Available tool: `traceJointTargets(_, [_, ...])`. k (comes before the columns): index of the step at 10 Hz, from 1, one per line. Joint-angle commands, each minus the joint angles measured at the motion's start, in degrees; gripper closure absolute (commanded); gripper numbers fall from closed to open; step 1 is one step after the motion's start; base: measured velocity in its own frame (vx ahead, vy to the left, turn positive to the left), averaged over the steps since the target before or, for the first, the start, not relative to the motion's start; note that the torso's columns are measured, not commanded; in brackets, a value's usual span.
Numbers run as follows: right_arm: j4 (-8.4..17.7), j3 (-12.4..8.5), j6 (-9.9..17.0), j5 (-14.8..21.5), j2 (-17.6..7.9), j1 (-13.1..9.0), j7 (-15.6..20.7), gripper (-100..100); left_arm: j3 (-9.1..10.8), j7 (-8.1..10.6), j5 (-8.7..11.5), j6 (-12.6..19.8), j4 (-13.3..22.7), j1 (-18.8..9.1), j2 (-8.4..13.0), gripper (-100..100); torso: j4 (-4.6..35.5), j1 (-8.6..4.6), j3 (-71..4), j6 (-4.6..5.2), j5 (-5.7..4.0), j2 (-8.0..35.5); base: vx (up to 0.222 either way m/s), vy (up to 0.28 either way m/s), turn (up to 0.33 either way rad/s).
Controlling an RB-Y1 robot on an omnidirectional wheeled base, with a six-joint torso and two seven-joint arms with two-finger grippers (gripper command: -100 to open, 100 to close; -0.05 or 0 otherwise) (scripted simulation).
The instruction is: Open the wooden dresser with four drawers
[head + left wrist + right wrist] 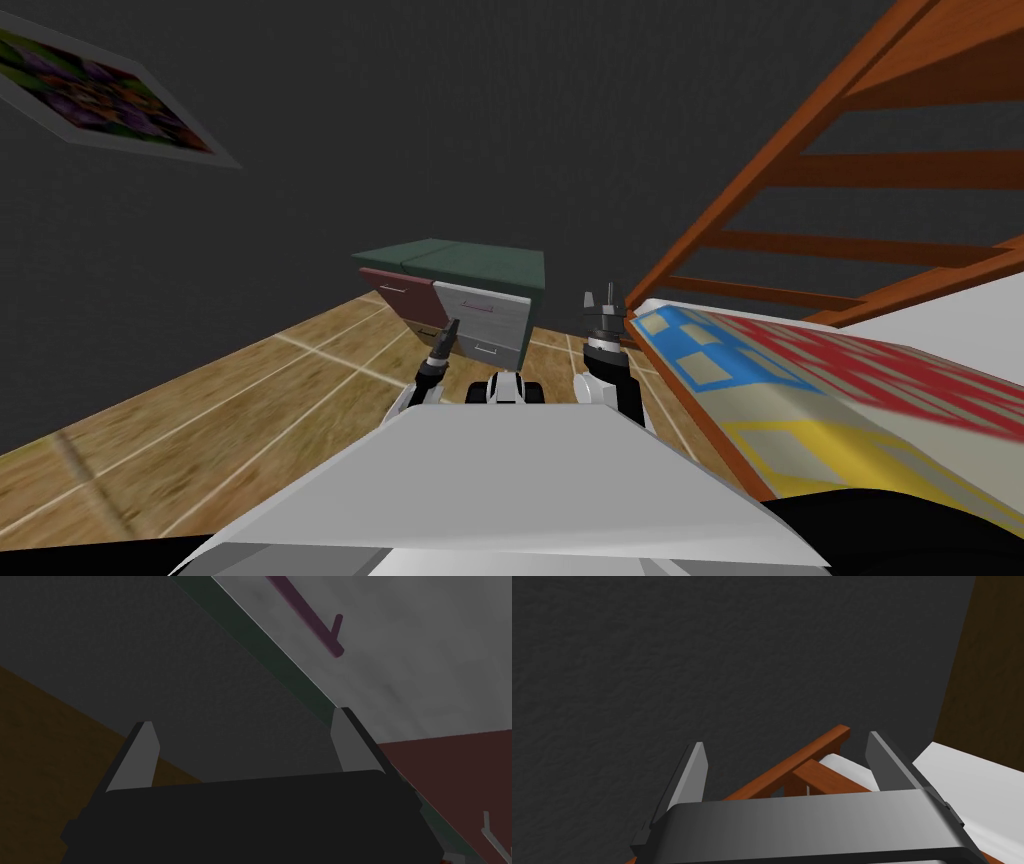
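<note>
Head view: facing the dresser (480, 268) straight ahead, sitting on the plank floor (250, 400) against the dark wall (400, 120), green on top, with fronts in mixed colours rather than bare wood. Seeing all of its drawers lying flush, none pulled out, so judging the opening as not yet begun. Holding the left gripper (450, 330) just in front of the upper row, near the seam between the dark red drawer (398, 288) and the grey drawer (497, 312).

Left wrist view: spreading both fingers (145, 748) well apart, gripping nothing, aiming past the green edge of the dresser's top toward the wall instead of at a pull. Noticing the purple handle (320, 628) of the grey drawer lying off to one side of the parted fingers, not between them, and a pale handle (492, 836) on the dark red front sitting further off still. Judging what is left as nearly everything: lining up on one handle, closing on it, drawing the drawer out.

Holding the right gripper (600, 296) raised beside the bed (800, 380), fingers likewise spread and empty, pointing at the orange-brown bed frame (792, 766) and the wall.

Looking for writing and finding none readable: no brand or label on the dresser, just blocks of blue, yellow and red across the bed, and a purple and green blur in the wall picture (100, 95).
</note>
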Motion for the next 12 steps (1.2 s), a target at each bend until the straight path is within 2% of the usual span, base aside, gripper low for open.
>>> traceJointTargets(1, [0.00, 0.00, 0.00, 0.00, 0.00, 0.00, 0.00, 0, -0.06, -1.15, -0.40, -2.12, 3.62, -0.69, -0.95, -100, 0.02, -0.02, 0.04, 0.00, 0.00, 0.04, 0.101, -0.021, -0.016])
traceJointTargets(4, [0.00, 0.00, 0.00, 0.00, 0.00, 0.00, 0.00, 0, -0.15, -2.30, -0.86, -4.05, 7.17, -1.38, -2.50, -100, -0.02, 0.01, -0.05, 0.00, 0.00, -0.11, 0.106, -0.009, -0.012])
traceJointTargets(6, [0.00, 0.00, 0.00, 0.00, 0.00, 0.00, 0.00, 0, -0.22, -3.17, -1.21, -5.52, 9.81, -1.89, -5.42, -100, 0.01, 0.01, 0.02, 0.01, 0.01, 0.00, 0.084, -0.001, -0.016])
traceJointTargets(7, [0.00, 0.00, 0.00, 0.00, 0.00, 0.00, 0.00, 0, -0.29, -3.08, -1.18, -5.19, 9.20, -1.75, -4.70, -100, 0.02, -0.03, 0.03, 0.01, -0.01, 0.03, 0.035, -0.003, -0.003])
traceJointTargets(12, [0.00, 0.00, 0.00, 0.00, 0.00, -0.01, 0.00, 0, 0.07, -1.66, -1.00, 0.51, 6.23, -4.75, -3.96, -100, -0.01, -0.01, -0.02, 0.00, 0.00, -0.06, -0.007, -0.018, 0.001])
